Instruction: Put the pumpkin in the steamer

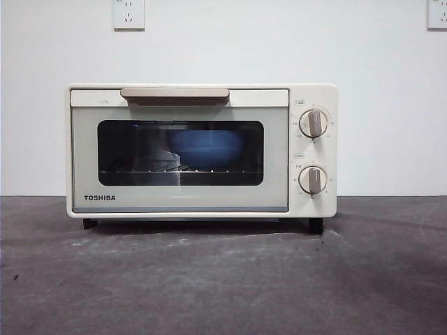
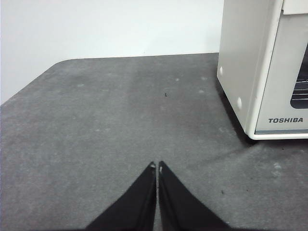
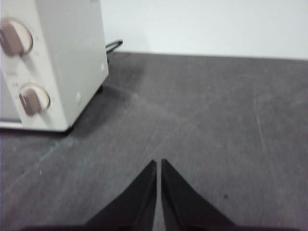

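The steamer (image 1: 201, 151) is a cream-white TOSHIBA oven standing on the table with its door closed. Through its dark window a blue bowl (image 1: 206, 148) shows on the inner rack. The pumpkin is not visible in any view. My left gripper (image 2: 157, 166) is shut and empty, low over the table off the steamer's (image 2: 262, 67) left side. My right gripper (image 3: 158, 162) is shut and empty, over the table off the steamer's (image 3: 53, 62) right side, by its two knobs. Neither gripper shows in the front view.
The dark grey table (image 1: 223, 279) stretches in front of the steamer. A white wall with two sockets (image 1: 128, 14) stands behind. A black cable (image 3: 113, 45) runs behind the steamer's right rear corner.
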You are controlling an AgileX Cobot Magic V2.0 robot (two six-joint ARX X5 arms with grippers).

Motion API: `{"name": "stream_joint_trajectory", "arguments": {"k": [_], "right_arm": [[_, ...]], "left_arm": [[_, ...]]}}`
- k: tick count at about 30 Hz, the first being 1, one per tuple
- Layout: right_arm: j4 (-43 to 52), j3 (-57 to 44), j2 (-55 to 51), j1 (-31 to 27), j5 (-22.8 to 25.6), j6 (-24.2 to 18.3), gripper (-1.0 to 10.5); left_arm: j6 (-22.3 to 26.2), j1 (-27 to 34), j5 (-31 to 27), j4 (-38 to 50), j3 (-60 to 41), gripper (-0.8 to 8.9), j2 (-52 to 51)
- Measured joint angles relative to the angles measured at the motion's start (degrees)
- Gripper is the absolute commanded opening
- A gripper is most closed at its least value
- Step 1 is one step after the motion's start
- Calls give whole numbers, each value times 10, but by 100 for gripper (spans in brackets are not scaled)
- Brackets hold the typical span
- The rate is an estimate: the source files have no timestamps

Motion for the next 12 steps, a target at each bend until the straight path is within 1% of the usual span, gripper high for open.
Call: {"name": "stream_joint_trajectory", "arguments": {"k": [4, 12], "right_arm": [[-2, 0, 0, 0, -1, 8, 13], [6, 0, 0, 0, -1, 11, 13]], "left_arm": [[0, 0, 0, 0, 0, 15, 0], [0, 0, 0, 0, 0, 15, 0]]}}
